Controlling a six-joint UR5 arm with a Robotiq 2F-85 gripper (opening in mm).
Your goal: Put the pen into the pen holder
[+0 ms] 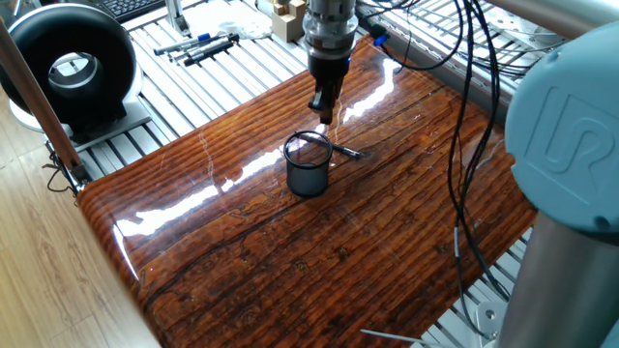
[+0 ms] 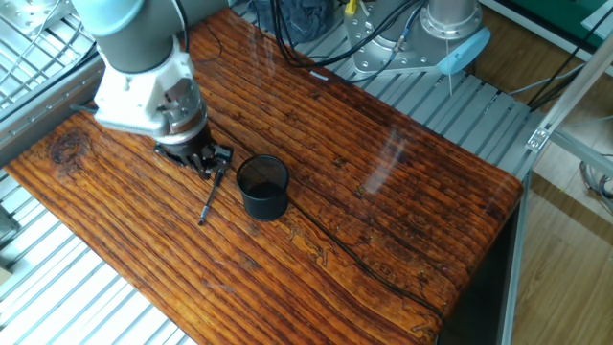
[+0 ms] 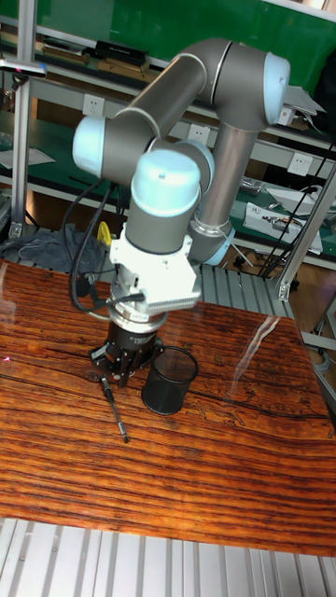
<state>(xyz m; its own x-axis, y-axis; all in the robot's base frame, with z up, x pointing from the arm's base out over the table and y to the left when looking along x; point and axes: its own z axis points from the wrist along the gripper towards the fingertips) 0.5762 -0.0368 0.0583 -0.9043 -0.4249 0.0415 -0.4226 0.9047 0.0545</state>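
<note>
The pen (image 2: 212, 191) lies flat on the table just beside the pen holder (image 2: 262, 188) — not yet grasped. The gripper (image 2: 207, 160) hovers over the pen's end nearest it, holding nothing; its opening I cannot tell. Judged: approach step — next, descend and pinch the pen.

I see a glossy striped wooden table (image 1: 290, 242) on a ribbed metal bench (image 1: 213, 82). Left of the table, a big black round fan (image 1: 68, 63) stands near pale wood flooring (image 1: 39, 280). Behind the table, a green wall panel (image 3: 140, 23) backs metal shelving (image 3: 56, 89).
</note>
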